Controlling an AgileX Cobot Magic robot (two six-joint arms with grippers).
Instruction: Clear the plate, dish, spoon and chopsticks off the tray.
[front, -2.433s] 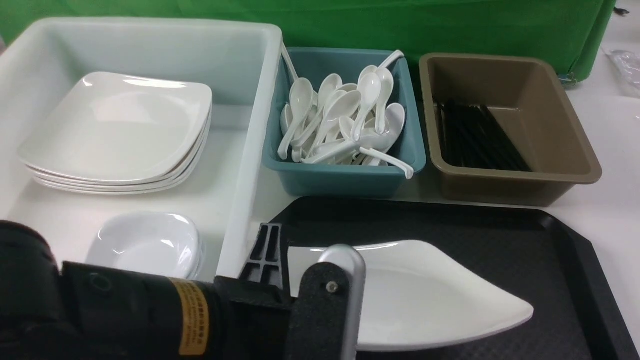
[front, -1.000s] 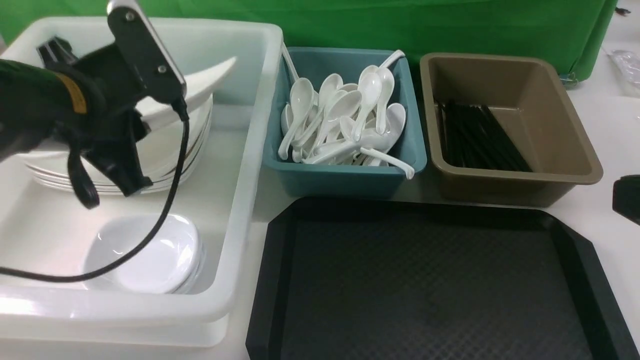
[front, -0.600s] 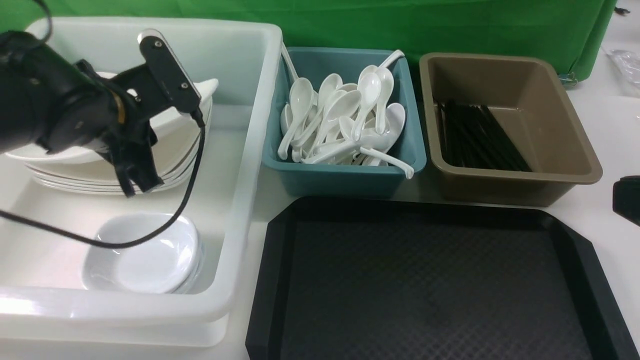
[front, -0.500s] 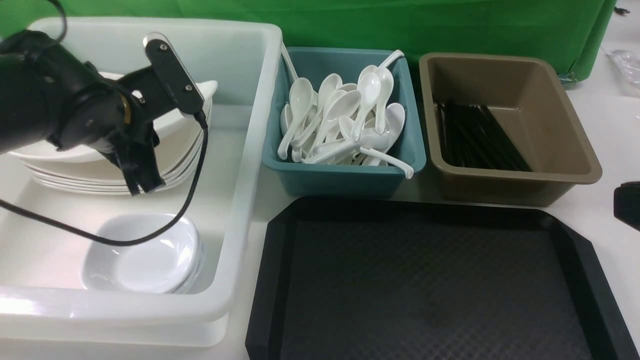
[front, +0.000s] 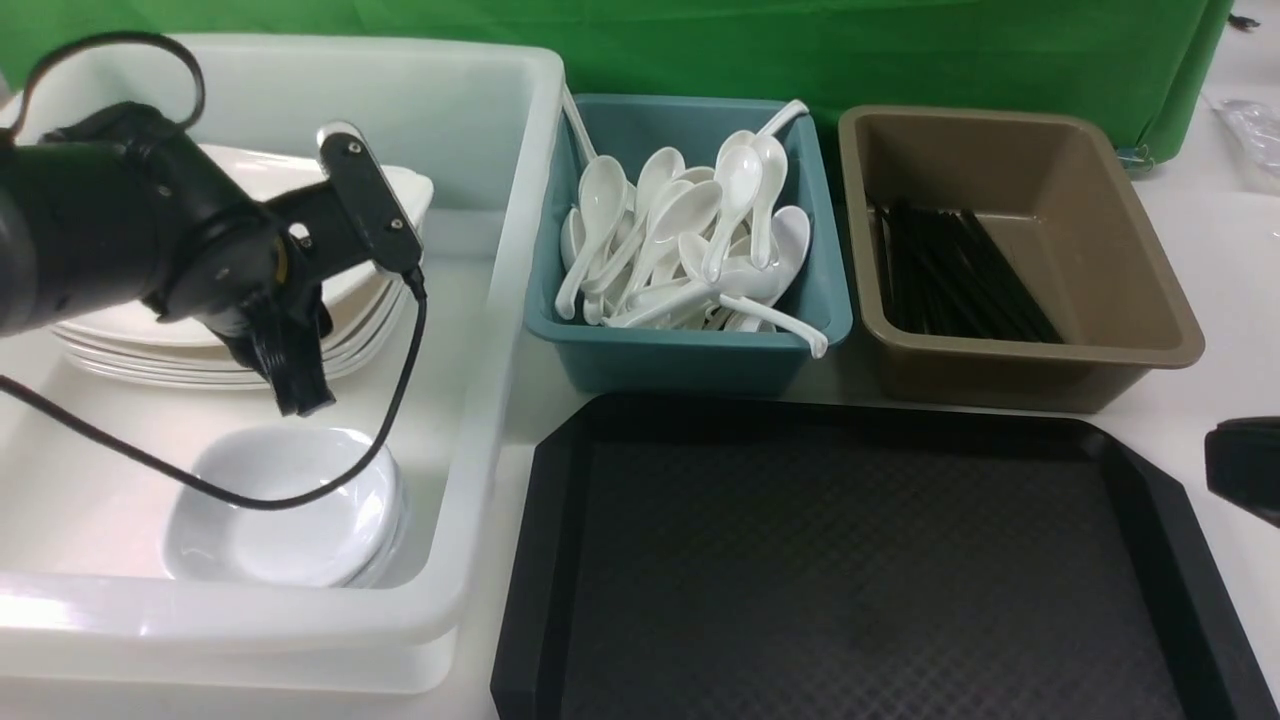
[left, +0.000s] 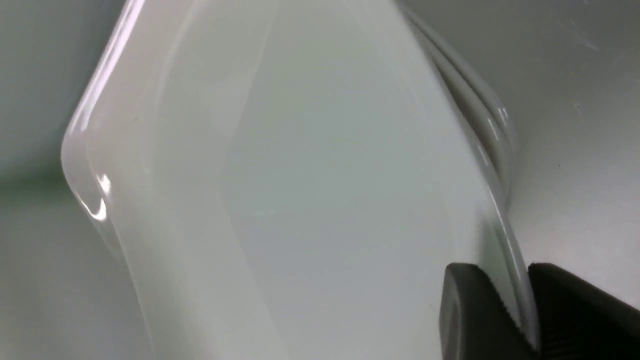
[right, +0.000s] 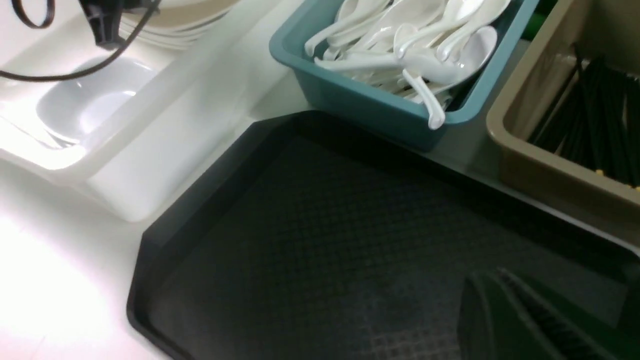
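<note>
While the left gripper (left: 510, 320) reaches into the white tub (front: 500, 300), its two black fingers (left: 465, 315) straddle the rim of the plate (left: 300, 175), which lies on top of a stack of like plates (front: 200, 350) at the far end of the tub. The rim runs through the narrow gap between the fingers; whether they pinch it or have slackened off, I cannot tell. A black cable (front: 330, 480) loops down from the arm over a pile of small white dishes (front: 290, 510) in the near end of the tub.

Just right of the tub sits a teal bin (front: 690, 350) heaped with white soup spoons (front: 690, 240), one handle hanging over its front edge. Beside that, a brown bin (front: 1020, 350) holds a bundle of black chopsticks (front: 950, 275). Both bins stand just beyond the far rim of the tray (front: 560, 560), whose floor carries nothing. Behind everything hangs a green cloth (front: 800, 45).

The right gripper (right: 505, 310) hovers over the tray's near right part, fingers pressed together and holding nothing.

The plate is glossy, square with rounded corners and a shallow dished centre. The tub is smooth, pale plastic with tall walls. The tray is matt black with a fine woven-looking texture, a raised rim and cut-off corners. The spoons are shiny, with deep oval bowls and short curved handles; the chopsticks are thin and straight.
</note>
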